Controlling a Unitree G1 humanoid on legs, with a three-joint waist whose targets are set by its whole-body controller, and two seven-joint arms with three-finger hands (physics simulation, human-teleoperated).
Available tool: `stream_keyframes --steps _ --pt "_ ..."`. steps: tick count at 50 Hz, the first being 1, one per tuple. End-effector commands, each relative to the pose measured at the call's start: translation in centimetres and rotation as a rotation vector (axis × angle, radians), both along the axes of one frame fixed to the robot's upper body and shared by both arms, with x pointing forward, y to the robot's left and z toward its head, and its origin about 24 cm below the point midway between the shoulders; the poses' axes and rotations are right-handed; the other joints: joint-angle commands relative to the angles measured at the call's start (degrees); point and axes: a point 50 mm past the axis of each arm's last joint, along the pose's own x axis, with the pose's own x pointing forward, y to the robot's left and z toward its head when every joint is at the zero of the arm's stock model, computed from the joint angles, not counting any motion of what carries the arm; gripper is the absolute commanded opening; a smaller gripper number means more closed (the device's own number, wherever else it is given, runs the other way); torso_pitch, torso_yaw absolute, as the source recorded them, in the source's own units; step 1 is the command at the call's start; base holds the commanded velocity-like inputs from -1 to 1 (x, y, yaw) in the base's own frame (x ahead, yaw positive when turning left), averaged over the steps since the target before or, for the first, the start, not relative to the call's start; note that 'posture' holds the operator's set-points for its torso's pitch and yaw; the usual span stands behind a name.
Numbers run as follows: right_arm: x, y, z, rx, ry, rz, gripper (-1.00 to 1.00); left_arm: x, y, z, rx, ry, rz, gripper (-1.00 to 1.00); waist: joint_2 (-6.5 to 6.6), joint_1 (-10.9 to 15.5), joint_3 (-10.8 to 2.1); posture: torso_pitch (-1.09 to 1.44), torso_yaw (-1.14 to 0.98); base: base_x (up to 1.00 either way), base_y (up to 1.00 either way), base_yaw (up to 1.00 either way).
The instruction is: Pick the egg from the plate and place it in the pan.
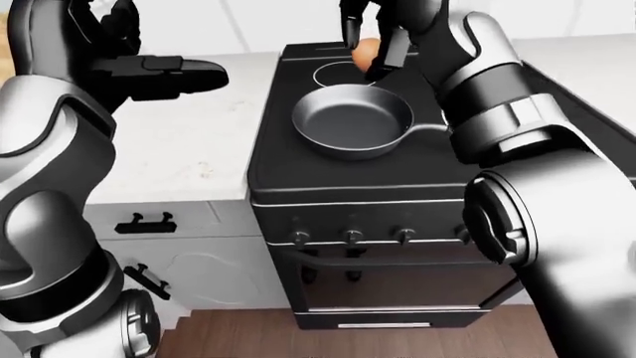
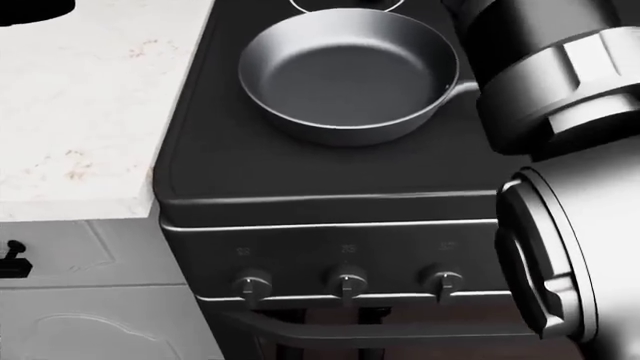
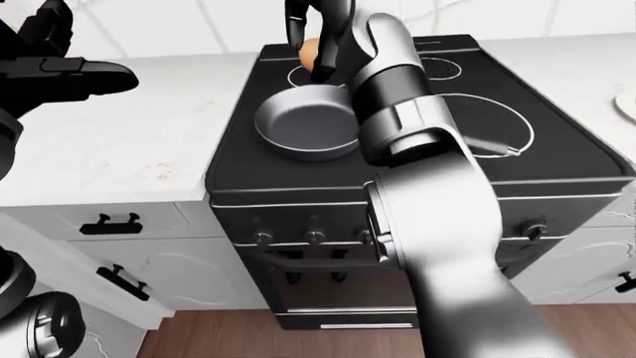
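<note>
Right hand [image 1: 370, 45] clamped round the egg [image 1: 364, 51], held above the upper rim of the empty pan [image 1: 352, 119] on the stove [image 1: 328, 175]; lowering it over the pan's centre before loosening should prevent rolling; left hand [image 1: 149, 71] open, idle.

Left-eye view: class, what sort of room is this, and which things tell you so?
Most likely a kitchen: a black stove with knobs carries a frying pan, beside a white marble counter over drawers.
</note>
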Motion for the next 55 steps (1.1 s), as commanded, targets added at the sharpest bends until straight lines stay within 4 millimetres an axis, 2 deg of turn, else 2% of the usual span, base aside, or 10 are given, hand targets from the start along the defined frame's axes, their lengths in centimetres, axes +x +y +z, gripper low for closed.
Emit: stream_keyframes --steps 1,18,28,36,55 --pt "-0.9 0.7 2.5 -0.003 -0.116 0.026 -1.00 -0.8 0.1 1.4 0.003 -0.082 0.004 1.00 0.27 0.0 -1.83 0.00 0.00 0.00 0.00 0.00" --pt "-0.3 2.1 0.2 -0.021 -0.075 0.043 -1.00 -1.0 0.3 1.6 -0.001 -0.086 0.007 1.00 0.54 0.1 -1.98 0.00 0.00 0.00 0.00 0.00" --pt "0.2 2.2 -1.4 -0.020 -0.063 0.039 -1.00 -1.0 0.3 1.6 -0.003 -0.087 0.007 1.00 0.58 0.1 -2.13 0.00 0.00 0.00 0.00 0.00" --pt "0.6 2.5 -3.6 -0.007 -0.054 0.029 -1.00 -1.1 0.4 1.7 -0.005 -0.090 0.007 1.00 0.60 0.1 -2.27 0.00 0.00 0.00 0.00 0.00" --pt "0.8 3.0 -4.6 0.027 -0.077 0.024 -1.00 -1.2 0.6 1.7 -0.009 -0.093 0.010 1.00 0.69 0.1 -2.40 0.00 0.00 0.00 0.00 0.00"
